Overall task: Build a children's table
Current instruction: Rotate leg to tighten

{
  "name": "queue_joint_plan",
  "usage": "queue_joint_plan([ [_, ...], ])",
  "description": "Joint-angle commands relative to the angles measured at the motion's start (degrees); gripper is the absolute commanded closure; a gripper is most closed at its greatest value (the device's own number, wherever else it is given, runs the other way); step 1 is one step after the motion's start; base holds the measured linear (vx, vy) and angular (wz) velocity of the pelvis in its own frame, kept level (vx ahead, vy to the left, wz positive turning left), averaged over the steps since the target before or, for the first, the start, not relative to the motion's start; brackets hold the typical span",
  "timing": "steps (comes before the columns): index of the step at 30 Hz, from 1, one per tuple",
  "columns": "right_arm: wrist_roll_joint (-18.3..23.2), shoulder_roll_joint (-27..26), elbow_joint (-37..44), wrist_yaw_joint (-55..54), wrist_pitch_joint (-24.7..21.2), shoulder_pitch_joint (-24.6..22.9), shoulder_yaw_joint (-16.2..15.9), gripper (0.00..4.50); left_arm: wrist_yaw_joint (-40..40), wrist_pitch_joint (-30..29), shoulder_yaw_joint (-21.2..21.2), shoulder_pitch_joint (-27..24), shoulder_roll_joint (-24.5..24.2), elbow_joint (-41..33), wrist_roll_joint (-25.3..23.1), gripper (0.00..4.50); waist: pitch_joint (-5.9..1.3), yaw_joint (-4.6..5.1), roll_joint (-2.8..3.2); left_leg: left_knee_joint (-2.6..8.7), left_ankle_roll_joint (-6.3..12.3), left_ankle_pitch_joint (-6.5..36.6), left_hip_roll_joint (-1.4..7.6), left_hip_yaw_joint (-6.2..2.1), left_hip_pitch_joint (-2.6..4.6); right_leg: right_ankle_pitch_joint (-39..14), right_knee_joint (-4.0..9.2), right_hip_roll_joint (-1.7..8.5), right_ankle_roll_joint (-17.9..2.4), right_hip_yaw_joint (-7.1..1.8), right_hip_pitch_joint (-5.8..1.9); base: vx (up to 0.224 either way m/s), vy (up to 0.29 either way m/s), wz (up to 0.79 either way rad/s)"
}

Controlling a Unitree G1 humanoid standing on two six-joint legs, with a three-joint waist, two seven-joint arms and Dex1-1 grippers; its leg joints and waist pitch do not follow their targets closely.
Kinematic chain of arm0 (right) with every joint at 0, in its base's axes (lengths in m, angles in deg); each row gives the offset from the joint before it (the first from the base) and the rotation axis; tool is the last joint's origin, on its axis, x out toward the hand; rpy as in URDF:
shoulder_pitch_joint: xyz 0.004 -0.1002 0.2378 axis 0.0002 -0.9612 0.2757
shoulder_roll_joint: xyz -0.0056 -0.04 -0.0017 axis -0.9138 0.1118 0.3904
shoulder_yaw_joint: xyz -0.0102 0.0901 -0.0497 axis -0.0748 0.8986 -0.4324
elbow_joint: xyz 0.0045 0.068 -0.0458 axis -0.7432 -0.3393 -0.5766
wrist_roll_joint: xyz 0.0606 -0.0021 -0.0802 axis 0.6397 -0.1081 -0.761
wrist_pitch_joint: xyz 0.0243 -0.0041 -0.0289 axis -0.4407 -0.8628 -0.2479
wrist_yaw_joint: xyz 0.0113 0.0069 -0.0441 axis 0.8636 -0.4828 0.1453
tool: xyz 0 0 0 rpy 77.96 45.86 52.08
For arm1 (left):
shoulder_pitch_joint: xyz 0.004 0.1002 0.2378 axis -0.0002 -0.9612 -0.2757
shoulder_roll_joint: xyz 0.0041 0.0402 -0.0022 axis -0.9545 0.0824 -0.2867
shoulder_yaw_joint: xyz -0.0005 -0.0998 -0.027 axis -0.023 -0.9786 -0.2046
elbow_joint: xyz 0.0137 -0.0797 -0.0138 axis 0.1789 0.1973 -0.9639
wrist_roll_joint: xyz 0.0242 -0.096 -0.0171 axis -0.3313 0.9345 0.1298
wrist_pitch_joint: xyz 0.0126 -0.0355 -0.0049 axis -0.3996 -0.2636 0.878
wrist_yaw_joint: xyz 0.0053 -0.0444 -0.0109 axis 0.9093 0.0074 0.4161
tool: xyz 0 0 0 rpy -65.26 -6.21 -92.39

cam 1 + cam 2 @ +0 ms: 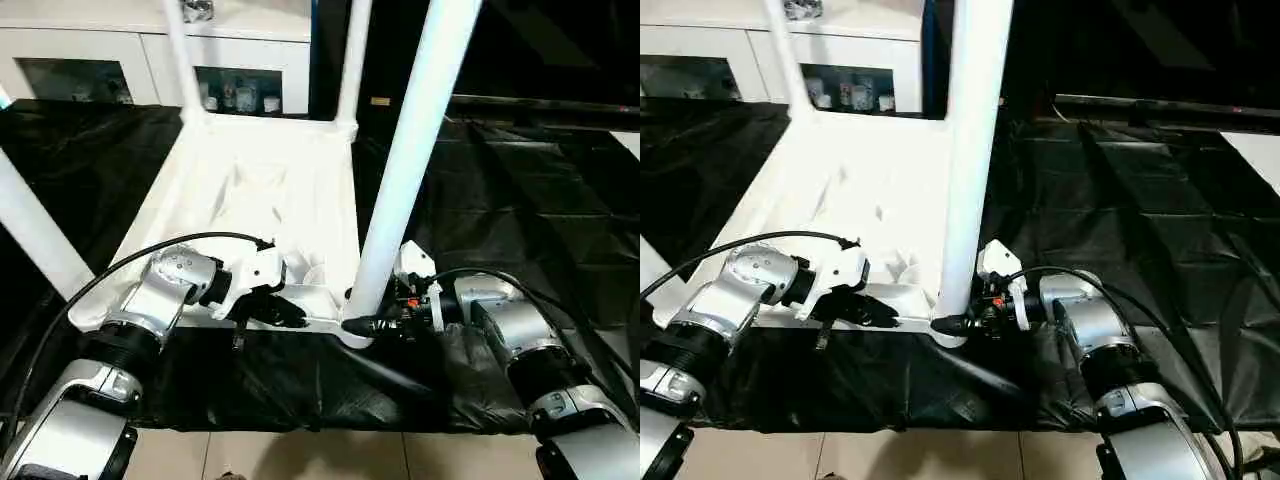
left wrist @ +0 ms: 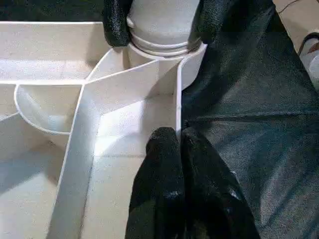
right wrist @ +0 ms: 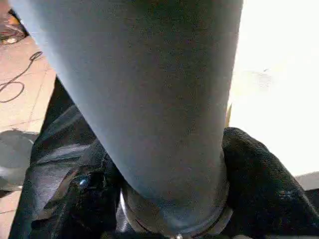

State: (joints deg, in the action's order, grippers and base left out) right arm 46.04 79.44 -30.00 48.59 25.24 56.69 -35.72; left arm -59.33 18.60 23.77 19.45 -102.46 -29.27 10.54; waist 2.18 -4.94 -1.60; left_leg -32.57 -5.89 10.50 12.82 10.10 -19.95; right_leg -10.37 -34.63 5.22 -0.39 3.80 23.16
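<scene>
The white tabletop (image 1: 250, 190) lies upside down on a black cloth, ribbed underside up. Legs stand in its two far sockets (image 1: 180, 50) (image 1: 355, 50), and another leg (image 1: 35, 235) rises at the near left. The near-right leg (image 1: 410, 150) stands upright in its corner socket (image 2: 164, 50). My right gripper (image 1: 358, 325) is at that leg's base, one black finger pressed against each side of the tube (image 3: 164, 99). My left gripper (image 1: 290, 315) is shut on the tabletop's thin near rim (image 2: 178, 114), just beside that corner.
A white cabinet (image 1: 250, 60) with glass doors stands behind the tabletop. The black cloth (image 1: 520, 180) spreads wide to the right. Tiled floor (image 1: 330, 455) begins at the cloth's near edge. A black cable (image 1: 130, 260) arcs over my left forearm.
</scene>
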Motion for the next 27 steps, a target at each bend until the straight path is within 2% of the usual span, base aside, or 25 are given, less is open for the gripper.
queue_joint_plan([
  [1,0.55,-2.89,0.73,5.69,-0.67,-0.81,-4.63,1.91,1.81,0.17,1.75,0.99,1.2,1.64,-1.28,4.5,-3.13,0.14,0.43,3.56,1.84,12.35,0.62,0.66,0.24,-9.77,3.54,2.26,-13.98,-2.14,-2.85,0.0,0.0,0.0],
  [3,0.51,-2.92,0.73,5.65,-0.6,-0.9,-4.61,1.91,1.84,0.35,1.76,1.01,1.18,1.85,-1.28,4.5,-3.14,0.14,0.46,3.57,1.72,12.34,0.59,0.64,0.2,-9.42,3.49,2.22,-14.04,-2.11,-2.87,0.0,0.0,0.0],
  [8,2.25,-4.82,0.96,-0.87,-0.85,-1.97,-0.67,1.91,6.44,-0.6,-0.1,0.94,2.13,2.61,-0.93,4.5,-3.07,0.07,0.49,3.62,1.6,12.83,0.57,0.66,0.19,-10.18,3.62,2.28,-13.84,-2.14,-2.85,0.0,0.0,0.0],
  [9,2.38,-6.81,-0.53,-9.96,0.29,-2.12,2.78,1.91,11.27,-2.08,-1.24,0.32,3.67,1.68,-1.06,4.5,-2.94,0.14,0.3,3.71,1.34,13.67,0.54,0.62,0.15,-11.98,3.77,2.25,-13.38,-2.11,-2.79,0.0,0.0,0.0],
  [10,2.4,-7.19,-0.78,-11.65,0.67,-2.19,3.41,1.91,12.08,-2.47,-1.42,0.17,3.99,1.43,-1.06,4.5,-2.65,0.39,0.36,3.92,0.39,15.47,0.55,0.51,0.21,-15.4,4.07,2.44,-12.57,-2.23,-2.47,0.0,0.0,0.0],
  [11,2.34,-8.17,-1.65,-16.61,0.72,-2.26,5.09,1.91,14.37,-3.22,-1.8,-0.36,4.89,0.58,-1.22,4.5,-2.47,0.65,0.19,4.03,-0.44,17.7,0.37,0.3,0.35,-21.49,4.65,2.61,-10.67,-2.16,-2.32,0.0,0.0,0.0],
  [13,1.78,-9.16,-2.77,-22.54,0.43,-2.49,6.52,1.95,17.19,-4.66,-2.13,-1.4,6.45,-1.1,-1.36,4.5,-2.36,1.06,0.19,4.07,-1.03,19.22,0.21,-0.02,0.55,-27.94,5.36,2.78,-8.07,-2.07,-2.1,0.0,0.0,0.0],
  [14,1.32,-9.77,-3.25,-25.97,0.69,-2.75,7.21,1.95,18.76,-5.71,-2.26,-2.02,7.49,-2.21,-1.4,4.5,-2.32,1.28,0.16,4.07,-0.92,19.64,0.15,-0.06,0.59,-29.14,5.61,2.74,-7.53,-2.04,-1.98,0.0,0.0,0.0],
  [17,0.86,-12.48,-3.91,-35.57,1.23,-3.85,9.46,1.95,25.41,-8.54,-2.31,-3.62,11.46,-5.37,-2.6,4.5,-2.4,2.25,0.05,4.18,-0.74,19.13,0.14,-0.25,0.15,-29.04,5.69,2.54,-6.53,-1.97,-2.0,0.0,0.0,0.0],
  [18,0.85,-13.51,-3.75,-37.74,1.14,-4.24,10.03,1.95,27.35,-9.01,-2.1,-3.97,12.6,-6.13,-3.29,4.5,-2.51,2.44,-0.08,4.06,-0.27,19.0,0.11,-0.1,0.28,-28.04,5.8,2.41,-6.73,-2.03,-1.79,0.0,0.0,0.0],
  [20,0.32,-14.95,-3.6,-41.23,0.92,-4.48,10.73,1.95,29.01,-9.64,-1.67,-4.33,14.06,-7.1,-3.86,4.5,-2.6,2.64,-0.01,4.1,0.35,18.32,0.05,-0.12,-0.02,-25.98,5.58,2.25,-7.21,-2.02,-1.99,0.0,0.0,0.0],
  [24,0.71,-17.4,-3.5,-45.31,0.54,-4.3,12.37,1.95,30.71,-10.35,-0.69,-4.67,15.62,-8.15,-4.57,4.5,-2.7,2.92,0.15,4.12,0.76,17.7,0.06,0.01,-0.13,-22.02,5.27,2.02,-8.13,-2.09,-1.99,0.0,0.0,0.0],
  [26,0.1,-17.72,-3.25,-46.5,1.56,-4.2,11.94,1.95,30.94,-10.25,-0.22,-4.56,15.45,-7.87,-5.1,4.5,-2.64,3.0,0.23,4.14,0.77,17.86,0.05,0.04,-0.13,-21.42,5.28,2.01,-8.38,-2.08,-1.99,0.0,0.0,0.0],
  [27,-0.27,-17.47,-3.26,-46.63,2.37,-4.18,11.66,1.61,30.79,-10.2,-0.14,-4.51,15.17,-7.73,-5.23,4.5,-2.66,3.07,0.2,4.15,0.78,18.08,0.03,0.03,-0.21,-21.28,5.23,2.01,-8.43,-2.08,-2.05,0.0,0.0,0.0],
])
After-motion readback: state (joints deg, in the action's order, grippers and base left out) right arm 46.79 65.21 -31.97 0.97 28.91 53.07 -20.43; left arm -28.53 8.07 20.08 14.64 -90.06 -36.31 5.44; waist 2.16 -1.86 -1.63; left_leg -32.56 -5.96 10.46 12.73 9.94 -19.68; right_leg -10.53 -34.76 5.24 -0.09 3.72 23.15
